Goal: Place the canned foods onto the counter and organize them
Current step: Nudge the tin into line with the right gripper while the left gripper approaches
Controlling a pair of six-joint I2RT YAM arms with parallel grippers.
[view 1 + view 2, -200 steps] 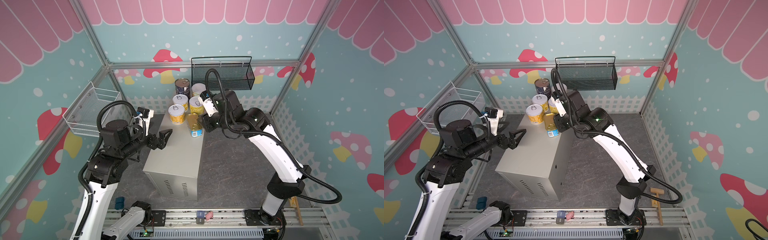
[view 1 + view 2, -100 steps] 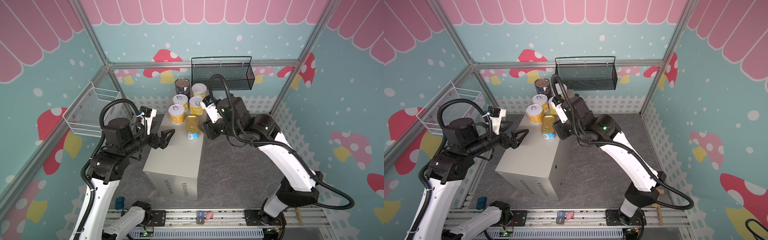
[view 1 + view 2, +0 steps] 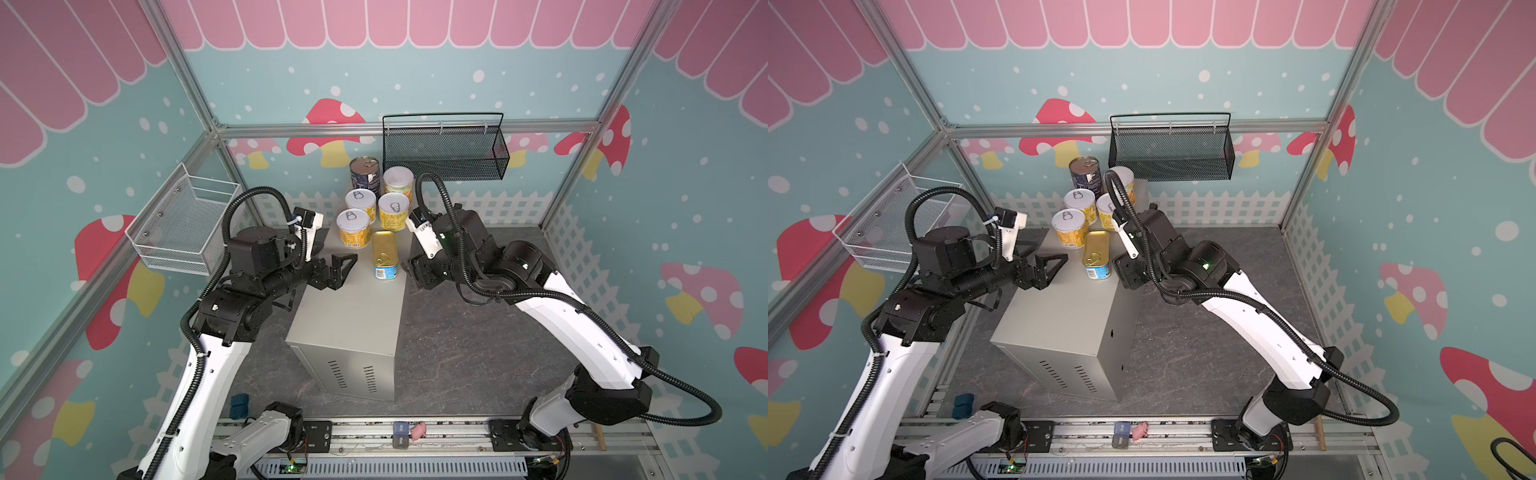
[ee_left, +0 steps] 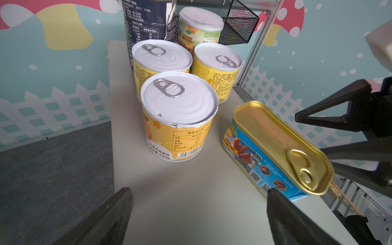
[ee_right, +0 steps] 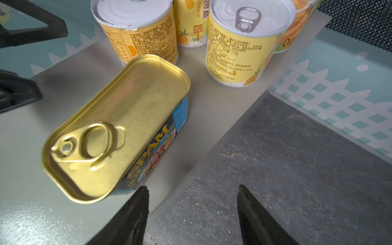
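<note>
Where the canned foods [image 3: 360,199] [image 3: 1079,199] stand, in both top views: all six on the far part of the tabletop [image 3: 349,307], a beige-grey metal box.
Gold-topped tin [image 3: 383,253]: lying flat at the front of the group, before three short yellow cans [image 3: 353,227]; navy can [image 3: 365,170] and white-lidded can [image 3: 398,179] behind.
Left end effector [image 3: 338,272]: fingers apart, empty, above the tabletop, left of the tin.
Right end effector [image 3: 409,272]: fingers apart, empty, just beside the tin at the right edge.
Left wrist view: fingers wide apart, only bare tabletop between them; tin [image 4: 275,140] close to one finger.
Right wrist view: fingers apart above the tabletop edge and the grey floor [image 5: 297,169]; tin [image 5: 118,127] beside one finger, not between.
</note>
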